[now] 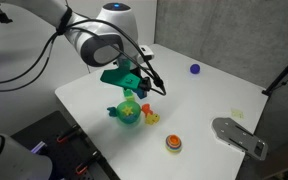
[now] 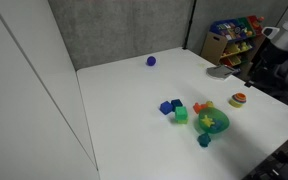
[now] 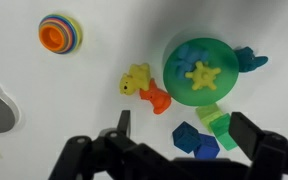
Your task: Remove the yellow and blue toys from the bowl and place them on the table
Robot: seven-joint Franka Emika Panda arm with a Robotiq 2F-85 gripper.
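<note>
Hovering over the large white plain tabletop [image 3: 74, 90], the Robotiq gripper [image 3: 181, 122] has its dark fingers [image 3: 123, 124] spread wide apart in the wrist view, with nothing clamped between them.

Item 1: small round bright green plastic bowl [image 3: 174, 85], upright on the tabletop, just beyond the fingertips in the wrist view. Contents: one yellow star-shaped plastic piece [image 3: 201, 75] at the centre, and a blue piece [image 3: 189, 52] beside it towards the rim.

Item 2: teal plastic piece [image 3: 249, 60], outside the bowl, touching or nearly touching its rim.

Item 3: small yellow toy figure [image 3: 136, 78] on the tabletop just beside the bowl, touching an orange piece [image 3: 157, 98].

Item 4: blocky blue plastic pieces [image 3: 194, 142] on the tabletop between the spread fingers, with a light green block [image 3: 220, 122] just beside them.

Item 5: round orange-red piece with coloured rings [image 3: 56, 32], well apart from the bowl.

Item 6: dark blue-purple ball [image 2: 151, 61], far off near the grey back wall.

Item 7: grey metal plate [image 1: 239, 135] at the table edge.
</note>
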